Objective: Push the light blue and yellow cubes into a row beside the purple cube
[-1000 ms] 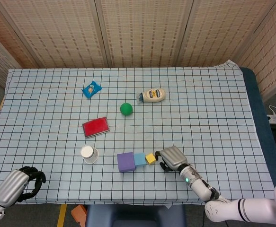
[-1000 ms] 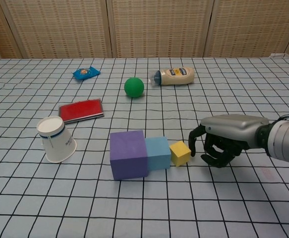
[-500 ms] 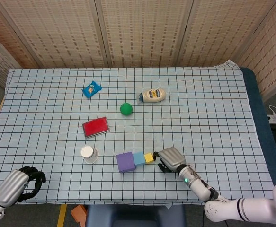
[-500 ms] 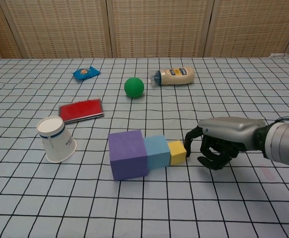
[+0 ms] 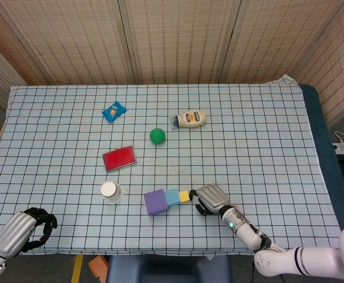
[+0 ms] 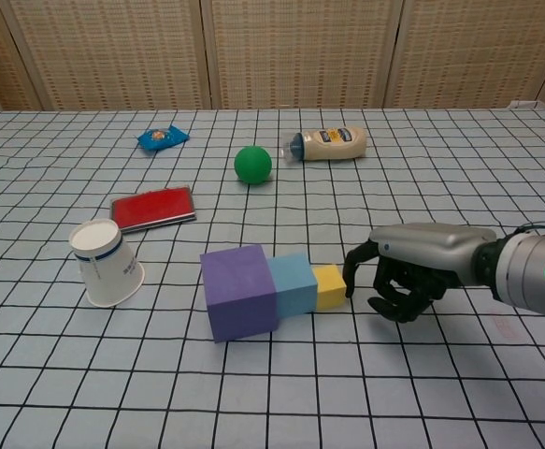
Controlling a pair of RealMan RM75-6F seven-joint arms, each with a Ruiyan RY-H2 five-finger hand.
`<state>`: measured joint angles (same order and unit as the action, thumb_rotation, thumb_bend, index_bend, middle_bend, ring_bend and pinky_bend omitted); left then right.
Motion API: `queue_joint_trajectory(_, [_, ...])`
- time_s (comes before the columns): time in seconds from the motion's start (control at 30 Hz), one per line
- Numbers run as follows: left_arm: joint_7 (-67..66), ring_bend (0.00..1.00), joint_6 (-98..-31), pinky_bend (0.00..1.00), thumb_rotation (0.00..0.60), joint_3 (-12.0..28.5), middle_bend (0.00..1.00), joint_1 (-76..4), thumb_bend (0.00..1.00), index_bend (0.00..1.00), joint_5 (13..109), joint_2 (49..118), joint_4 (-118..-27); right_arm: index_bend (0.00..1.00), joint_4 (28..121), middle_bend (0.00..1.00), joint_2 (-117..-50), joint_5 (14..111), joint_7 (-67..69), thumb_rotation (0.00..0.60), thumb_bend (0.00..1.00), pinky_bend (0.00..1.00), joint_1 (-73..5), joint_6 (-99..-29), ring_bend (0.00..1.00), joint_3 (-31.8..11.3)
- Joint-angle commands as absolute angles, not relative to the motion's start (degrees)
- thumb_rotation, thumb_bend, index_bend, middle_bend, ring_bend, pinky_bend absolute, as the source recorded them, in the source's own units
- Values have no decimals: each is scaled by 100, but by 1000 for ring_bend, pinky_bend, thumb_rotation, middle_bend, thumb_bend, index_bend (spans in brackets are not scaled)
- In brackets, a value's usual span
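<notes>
The purple cube (image 5: 155, 202) (image 6: 239, 291), the light blue cube (image 5: 173, 197) (image 6: 294, 283) and the small yellow cube (image 5: 184, 196) (image 6: 328, 285) stand side by side in a row near the table's front. My right hand (image 5: 210, 198) (image 6: 412, 268) is just right of the yellow cube, fingers curled in, with a fingertip touching the cube's right face. It holds nothing. My left hand (image 5: 19, 231) is held up at the front left corner with its fingers curled, far from the cubes; the chest view does not show it.
A white paper cup (image 5: 111, 191) (image 6: 106, 262) stands upside down left of the purple cube. Behind are a red flat box (image 5: 119, 158) (image 6: 153, 208), a green ball (image 5: 157, 135) (image 6: 252, 164), a mayonnaise bottle (image 5: 189, 119) (image 6: 328, 143) and a blue snack packet (image 5: 114, 111) (image 6: 163, 137).
My right hand has moved left, pushing the yellow cube against the light blue cube; the whole row slid slightly left. The left hand has not moved.
</notes>
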<state>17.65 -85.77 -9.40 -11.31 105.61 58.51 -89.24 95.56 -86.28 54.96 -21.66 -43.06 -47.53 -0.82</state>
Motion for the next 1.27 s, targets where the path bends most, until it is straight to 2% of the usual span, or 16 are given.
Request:
queue_joint_trajectory(0.03, [1762,451,-8577,450,600,-939,662,-1131,555,544,10558,5853,-8924,359,9545,814,-8635,5515,-2136,600,466,1000,-4303,-4752,891,-91])
queue_joint_trajectory(0.53, [1802,451,-8567,451,600,-945,663,-1141,555,544,10559,5845,-8926,372,9567,814,-8530,5822,-2026,600,463,1000,-4251,-4833,891,-67])
queue_joint_trajectory(0.67, [1804,451,-8574,450,600,-942,663,-1139,555,544,10554,5844,-8928,392,9609,814,-8402,6065,-2366,600,456,1000,-4113,-5288,890,39])
queue_joint_trajectory(0.93, [1759,451,-8537,451,600,-949,662,-1148,557,544,10560,5855,-8934,392,9814,814,-8178,6536,-2612,600,352,1000,-3657,-6264,868,118])
queue_joint_trajectory(1.27, [1695,451,-8467,451,600,-945,663,-1158,558,544,10517,5876,-8935,393,9667,814,-7983,7049,-2504,600,335,1000,-2986,-7318,832,85])
